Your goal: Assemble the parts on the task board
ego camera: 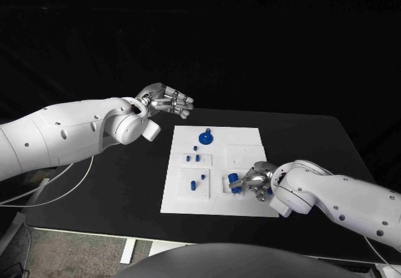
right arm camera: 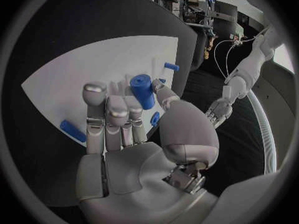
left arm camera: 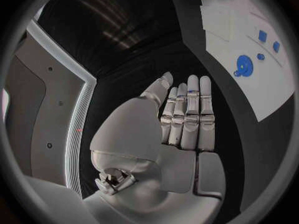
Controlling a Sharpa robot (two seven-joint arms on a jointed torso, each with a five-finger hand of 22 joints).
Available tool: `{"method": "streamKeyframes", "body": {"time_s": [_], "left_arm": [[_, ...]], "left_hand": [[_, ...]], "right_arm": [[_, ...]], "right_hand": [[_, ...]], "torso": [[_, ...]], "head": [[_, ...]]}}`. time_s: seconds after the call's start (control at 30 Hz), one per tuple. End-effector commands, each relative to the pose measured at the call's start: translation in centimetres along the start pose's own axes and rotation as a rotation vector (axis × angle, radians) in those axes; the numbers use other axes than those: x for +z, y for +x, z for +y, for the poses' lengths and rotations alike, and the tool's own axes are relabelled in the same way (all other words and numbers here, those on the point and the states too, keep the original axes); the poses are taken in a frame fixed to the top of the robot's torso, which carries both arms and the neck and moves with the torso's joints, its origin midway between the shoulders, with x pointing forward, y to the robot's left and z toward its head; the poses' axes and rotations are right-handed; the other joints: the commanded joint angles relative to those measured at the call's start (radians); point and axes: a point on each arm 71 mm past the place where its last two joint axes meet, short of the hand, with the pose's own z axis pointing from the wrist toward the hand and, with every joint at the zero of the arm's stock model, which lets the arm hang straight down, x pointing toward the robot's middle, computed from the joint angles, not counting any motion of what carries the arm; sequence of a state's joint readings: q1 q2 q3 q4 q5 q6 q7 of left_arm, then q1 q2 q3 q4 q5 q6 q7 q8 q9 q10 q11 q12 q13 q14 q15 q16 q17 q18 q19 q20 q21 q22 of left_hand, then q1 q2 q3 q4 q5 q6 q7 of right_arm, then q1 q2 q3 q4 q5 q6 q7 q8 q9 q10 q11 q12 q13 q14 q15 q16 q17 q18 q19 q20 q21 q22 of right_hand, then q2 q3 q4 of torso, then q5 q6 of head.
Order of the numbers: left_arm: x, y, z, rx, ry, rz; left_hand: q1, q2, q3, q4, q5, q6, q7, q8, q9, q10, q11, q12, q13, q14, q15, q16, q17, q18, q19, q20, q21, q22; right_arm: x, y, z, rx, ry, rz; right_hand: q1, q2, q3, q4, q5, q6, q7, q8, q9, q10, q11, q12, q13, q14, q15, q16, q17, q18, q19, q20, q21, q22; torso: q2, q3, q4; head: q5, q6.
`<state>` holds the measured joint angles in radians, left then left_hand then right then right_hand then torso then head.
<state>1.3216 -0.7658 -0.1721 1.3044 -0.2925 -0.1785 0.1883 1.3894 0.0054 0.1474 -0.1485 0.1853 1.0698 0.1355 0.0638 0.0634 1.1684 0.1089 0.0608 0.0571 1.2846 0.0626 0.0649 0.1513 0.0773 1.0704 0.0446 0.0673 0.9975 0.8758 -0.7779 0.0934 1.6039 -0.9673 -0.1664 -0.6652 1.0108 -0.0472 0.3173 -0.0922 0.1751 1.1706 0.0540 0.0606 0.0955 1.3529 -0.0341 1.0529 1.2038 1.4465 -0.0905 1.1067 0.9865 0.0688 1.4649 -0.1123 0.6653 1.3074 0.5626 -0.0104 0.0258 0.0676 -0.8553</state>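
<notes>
The white task board [ego camera: 238, 138] lies in the middle of the black table. At its near right corner my right hand [ego camera: 257, 180] pinches a blue cylinder [ego camera: 234, 179] between thumb and fingers, just above the board; the cylinder [right arm camera: 142, 91] stands upright against the fingertips [right arm camera: 94, 90]. A blue round disc with a knob [ego camera: 206, 138] sits at the board's far end. Small blue pegs [ego camera: 193, 156] and a longer one [ego camera: 194, 185] lie on raised white squares. My left hand [ego camera: 167, 100] hovers beyond the board's far left corner, fingers [left arm camera: 190, 112] straight and empty.
A loose blue peg [right arm camera: 73, 131] lies on the board beside my right hand, and another short one [right arm camera: 171, 66] lies farther off. The left wrist view shows the disc [left arm camera: 243, 64] and the board [left arm camera: 274, 92]. Black table [ego camera: 309, 139] surrounds the board.
</notes>
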Motion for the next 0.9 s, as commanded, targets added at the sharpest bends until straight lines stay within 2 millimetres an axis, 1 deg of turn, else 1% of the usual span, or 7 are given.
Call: {"method": "streamKeyframes", "body": {"time_s": [0.03, 0.4, 0.5, 0.67, 0.77, 0.87, 0.9], "left_arm": [[0.0, 0.2, -0.1, -0.009, 0.005, 0.015], [0.0, 0.3, -0.1, -0.010, 0.003, 0.018], [0.0, 0.3, -0.1, -0.009, 0.003, 0.018], [0.0, 0.3, -0.1, -0.010, 0.003, 0.019], [0.0, 0.3, -0.1, -0.010, 0.002, 0.019], [0.0, 0.3, -0.1, -0.010, 0.002, 0.018], [0.0, 0.3, -0.1, -0.009, 0.002, 0.018]], "left_hand": [[0.002, -0.012, 0.000, 0.008, 0.000, -0.008, 0.002, 0.001, 0.000, -0.006, 0.001, -0.002, 0.000, 0.005, 0.004, -0.003, 0.001, 0.016, 0.005, 0.002, 0.001, -0.002], [0.001, -0.013, 0.000, 0.011, 0.000, -0.009, 0.003, 0.000, 0.000, -0.006, 0.001, -0.002, 0.000, 0.005, 0.004, -0.003, 0.001, 0.016, 0.005, 0.002, 0.000, -0.005], [0.001, -0.013, 0.000, 0.013, -0.001, -0.010, 0.003, 0.000, 0.000, -0.007, 0.001, -0.002, 0.000, 0.005, 0.005, -0.003, 0.002, 0.016, 0.006, 0.002, 0.000, -0.008], [0.001, -0.013, 0.000, 0.013, -0.001, -0.010, 0.003, 0.000, 0.000, -0.007, 0.001, -0.002, 0.000, 0.005, 0.005, -0.003, 0.002, 0.016, 0.006, 0.002, 0.000, -0.008], [0.001, -0.013, 0.000, 0.013, -0.001, -0.010, 0.003, 0.000, 0.000, -0.007, 0.001, -0.002, 0.000, 0.005, 0.005, -0.003, 0.002, 0.016, 0.006, 0.002, 0.000, -0.009], [0.001, -0.013, 0.000, 0.016, -0.001, -0.012, 0.003, 0.000, 0.000, -0.007, 0.001, -0.002, 0.000, 0.004, 0.005, -0.003, 0.002, 0.016, 0.007, 0.003, 0.000, -0.013], [0.001, -0.013, 0.000, 0.016, -0.001, -0.012, 0.003, 0.000, 0.000, -0.007, 0.001, -0.002, 0.000, 0.004, 0.005, -0.003, 0.002, 0.016, 0.007, 0.003, 0.000, -0.013]], "right_arm": [[0.2, 0.2, 0.0, -0.014, 0.010, 0.015], [0.9, 0.4, 0.0, -0.029, 0.022, 0.007], [1.0, 0.4, 0.1, -0.031, 0.022, 0.006], [1.1, 0.5, 0.2, -0.037, 0.022, 0.008], [1.2, 0.7, 0.2, -0.041, 0.023, 0.011], [1.2, 0.8, 0.2, -0.043, 0.023, 0.012], [1.2, 0.8, 0.2, -0.042, 0.022, 0.011]], "right_hand": [[-0.005, 0.007, -0.005, 0.000, 0.001, 0.006, 0.001, 0.003, 0.001, -0.003, -0.003, -0.003, -0.002, 0.001, -0.007, -0.005, -0.002, 0.000, 0.050, -0.007, 0.001, 0.068], [-0.004, 0.004, -0.016, 0.010, -0.017, 0.005, 0.002, 0.003, 0.001, -0.005, -0.003, -0.005, -0.003, 0.000, -0.007, -0.005, -0.002, -0.001, 0.050, -0.007, 0.003, 0.069], [-0.002, -0.007, -0.020, 0.027, -0.036, 0.004, 0.003, 0.003, 0.001, -0.006, -0.002, -0.008, -0.005, 0.000, -0.007, -0.007, -0.003, 0.000, 0.050, -0.006, 0.001, 0.068], [0.009, -0.044, -0.011, 0.081, -0.076, 0.000, 0.004, 0.003, 0.003, -0.009, -0.001, -0.012, -0.009, 0.000, -0.005, -0.010, -0.005, 0.001, 0.049, -0.006, -0.002, 0.068], [0.023, -0.078, -0.003, 0.132, -0.097, -0.005, 0.007, 0.003, 0.006, -0.013, 0.001, -0.017, -0.012, -0.001, -0.005, -0.013, -0.006, 0.002, 0.049, -0.005, -0.004, 0.068], [0.027, -0.097, -0.005, 0.163, -0.114, -0.011, 0.009, 0.003, 0.007, -0.015, 0.003, -0.021, -0.016, -0.001, -0.004, -0.014, -0.006, 0.003, 0.049, -0.004, -0.006, 0.068], [0.030, -0.116, -0.007, 0.189, -0.120, -0.016, 0.010, 0.003, 0.008, -0.017, 0.004, -0.023, -0.018, -0.001, -0.004, -0.016, -0.006, 0.003, 0.049, -0.004, -0.007, 0.068]], "torso": [[0.000, 0.0003, -0.0005], [0.000, 0.0010, -0.0012], [0.000, 0.0009, -0.0013], [0.000, 0.0004, -0.0010], [0.000, 0.0006, -0.0010], [0.000, 0.0007, -0.0011], [0.000, 0.0008, -0.0011]], "head": [[0.002, 0.000], [0.005, 0.000], [0.005, 0.001], [0.005, 0.000], [0.005, 0.000], [0.006, 0.000], [0.006, 0.000]]}}
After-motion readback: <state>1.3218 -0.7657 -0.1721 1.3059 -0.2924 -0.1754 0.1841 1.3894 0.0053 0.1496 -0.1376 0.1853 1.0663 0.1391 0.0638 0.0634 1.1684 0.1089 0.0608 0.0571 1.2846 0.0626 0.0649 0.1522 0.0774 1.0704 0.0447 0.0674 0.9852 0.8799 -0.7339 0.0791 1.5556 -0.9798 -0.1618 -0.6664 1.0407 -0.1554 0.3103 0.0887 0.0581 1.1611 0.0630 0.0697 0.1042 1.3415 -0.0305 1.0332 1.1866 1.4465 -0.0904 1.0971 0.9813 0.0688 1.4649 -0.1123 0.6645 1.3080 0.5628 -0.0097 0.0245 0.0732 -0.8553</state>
